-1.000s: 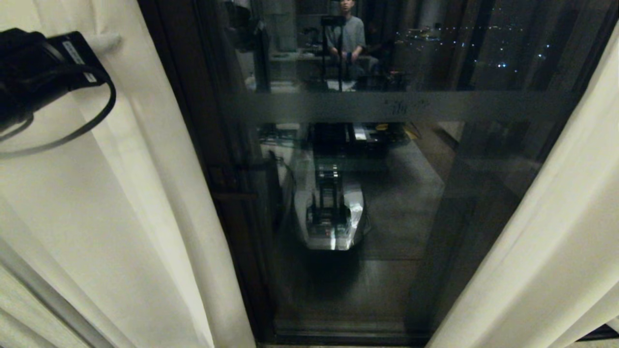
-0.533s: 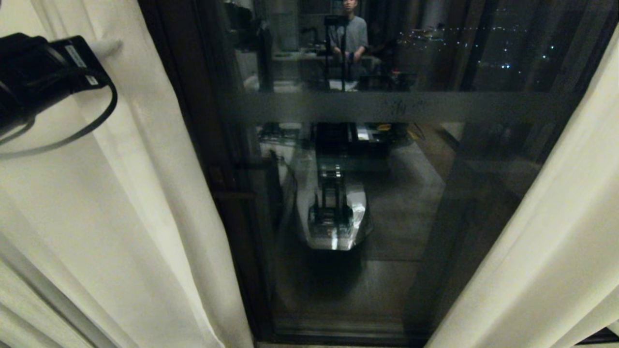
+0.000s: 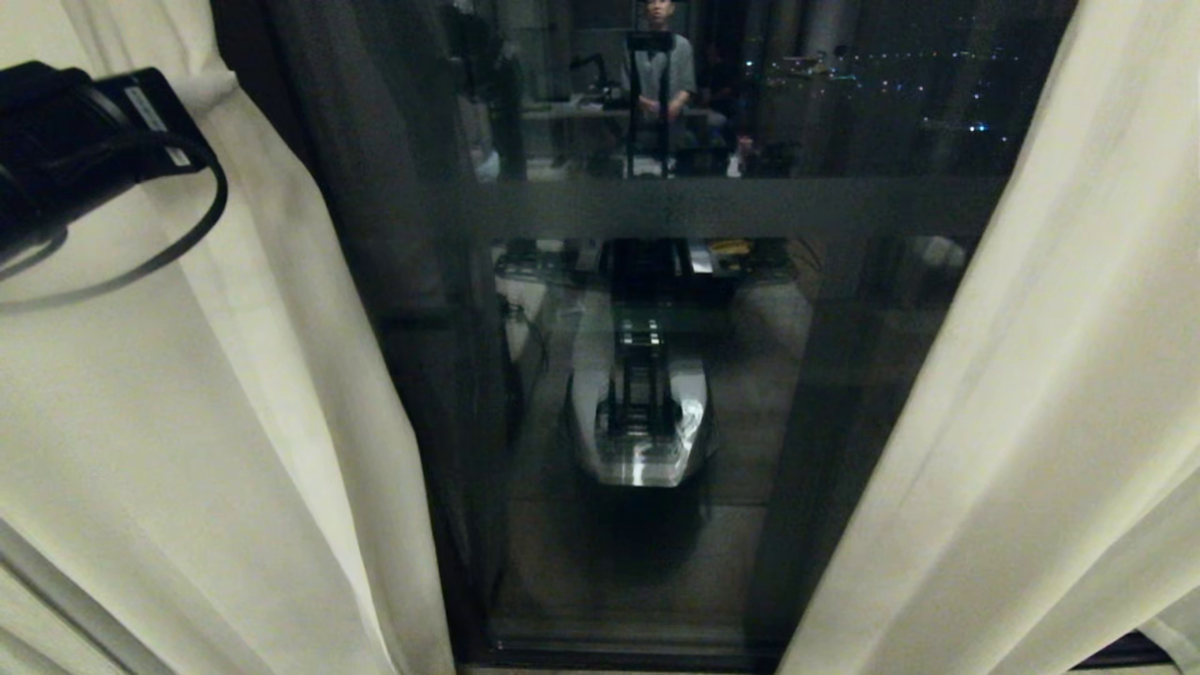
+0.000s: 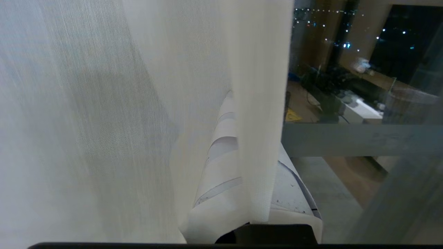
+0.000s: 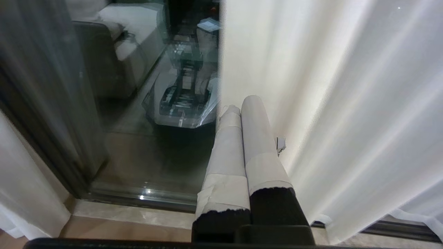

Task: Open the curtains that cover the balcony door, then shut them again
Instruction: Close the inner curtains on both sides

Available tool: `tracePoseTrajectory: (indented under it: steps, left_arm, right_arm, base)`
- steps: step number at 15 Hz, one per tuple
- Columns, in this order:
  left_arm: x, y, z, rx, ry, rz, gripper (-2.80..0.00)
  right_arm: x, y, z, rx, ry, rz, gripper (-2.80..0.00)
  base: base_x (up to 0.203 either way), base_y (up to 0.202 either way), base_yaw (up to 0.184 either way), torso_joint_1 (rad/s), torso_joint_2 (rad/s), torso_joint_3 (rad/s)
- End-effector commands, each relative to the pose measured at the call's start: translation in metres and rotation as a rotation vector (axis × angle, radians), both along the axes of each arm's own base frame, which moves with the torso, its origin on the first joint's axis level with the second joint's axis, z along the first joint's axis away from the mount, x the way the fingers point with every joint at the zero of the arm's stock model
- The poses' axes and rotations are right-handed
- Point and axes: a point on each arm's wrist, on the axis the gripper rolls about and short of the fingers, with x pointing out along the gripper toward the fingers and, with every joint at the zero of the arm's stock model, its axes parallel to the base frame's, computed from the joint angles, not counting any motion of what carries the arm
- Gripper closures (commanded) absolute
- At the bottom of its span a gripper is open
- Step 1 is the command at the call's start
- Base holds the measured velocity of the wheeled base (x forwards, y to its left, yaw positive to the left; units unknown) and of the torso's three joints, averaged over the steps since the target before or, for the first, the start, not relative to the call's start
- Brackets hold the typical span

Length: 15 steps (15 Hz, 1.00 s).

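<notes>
Two cream curtains hang apart, the left panel [image 3: 187,422] and the right panel [image 3: 1031,422]. The dark-framed glass balcony door [image 3: 394,281] shows between them. My left gripper [image 3: 202,89] is high at the left, shut on the left curtain. In the left wrist view the hemmed edge [image 4: 263,103] runs down between the taped fingers [image 4: 221,145] of that gripper [image 4: 256,138]. My right gripper [image 5: 241,105] is shut with nothing in it. It is high up beside the inner edge of the right curtain [image 5: 346,103], in front of the door glass [image 5: 131,145].
The glass mirrors my own base [image 3: 637,422] and a person [image 3: 661,56] sitting in the room behind me. A pale stone sill [image 5: 138,214] runs along the door's foot. The left curtain's lower corner [image 5: 20,193] hangs by the frame.
The door frame has shifted left, so the camera moved. The right curtain now fills more of the view. My left gripper keeps its hold on the left curtain.
</notes>
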Motion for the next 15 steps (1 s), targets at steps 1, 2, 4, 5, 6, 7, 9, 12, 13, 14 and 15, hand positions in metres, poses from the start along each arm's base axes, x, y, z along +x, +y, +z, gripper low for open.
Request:
tracePoseTrajectory:
  steps: [1,2,4,5,6,7,9,12,13,14,15]
  left_arm:
    - [-0.003,-0.002,0.002,-0.002,-0.011,-0.01,0.0]
    - [-0.004,-0.005,0.002,-0.002,-0.012,-0.021,0.0]
    - [-0.005,-0.011,0.002,-0.003,-0.012,-0.045,0.0]
    - [-0.005,-0.013,0.002,-0.003,-0.011,-0.055,0.0]
    - [-0.006,-0.015,0.003,-0.003,-0.013,-0.063,0.0]
    - [-0.008,-0.016,0.003,-0.003,-0.014,-0.068,0.0]
    - [-0.008,-0.02,0.003,-0.004,-0.014,-0.082,0.0]
    - [-0.009,-0.022,0.003,-0.003,-0.014,-0.094,0.0]
    - [-0.008,-0.023,0.002,-0.002,-0.01,-0.096,0.0]
    - [-0.008,-0.023,-0.001,-0.001,-0.002,-0.097,0.0]
    - [-0.008,-0.023,-0.002,0.0,0.003,-0.097,0.0]
  right_arm:
    - [0.0,0.0,0.0,-0.001,0.002,0.001,0.0]
    - [0.0,0.0,0.0,-0.001,0.002,0.001,0.0]
    - [0.0,0.0,0.0,-0.001,0.002,0.001,0.0]
    - [0.0,0.0,0.0,-0.001,0.002,0.001,0.0]
    - [0.0,0.0,0.0,-0.001,0.002,0.001,0.0]
    - [0.0,0.0,0.0,-0.001,0.002,0.001,0.0]
    - [0.0,0.0,0.0,-0.001,0.002,0.001,0.0]
    - [0.0,0.0,0.0,-0.001,0.002,0.001,0.0]
    - [0.0,0.0,0.0,-0.001,0.002,0.001,0.0]
    - [0.0,0.0,0.0,-0.001,0.002,0.001,0.0]
    - [0.0,0.0,0.0,-0.001,0.002,0.001,0.0]
  base:
    - [0.0,-0.196,0.003,0.011,0.01,0.002]
    - [0.0,-0.187,0.001,-0.004,0.01,0.006]
    - [0.0,-0.188,0.002,0.0,0.0,0.002]
    - [0.0,-0.192,0.002,0.002,0.0,0.012]
    - [0.0,-0.19,0.003,0.002,0.0,-0.007]
    - [0.0,-0.191,0.002,0.002,0.01,0.003]
    - [0.0,-0.191,0.001,0.002,0.0,0.001]
    - [0.0,-0.189,0.003,0.004,0.0,0.005]
    - [0.0,-0.188,0.004,0.007,0.0,0.003]
    - [0.0,-0.191,0.003,0.005,0.0,0.001]
    - [0.0,-0.196,0.002,0.002,0.01,0.002]
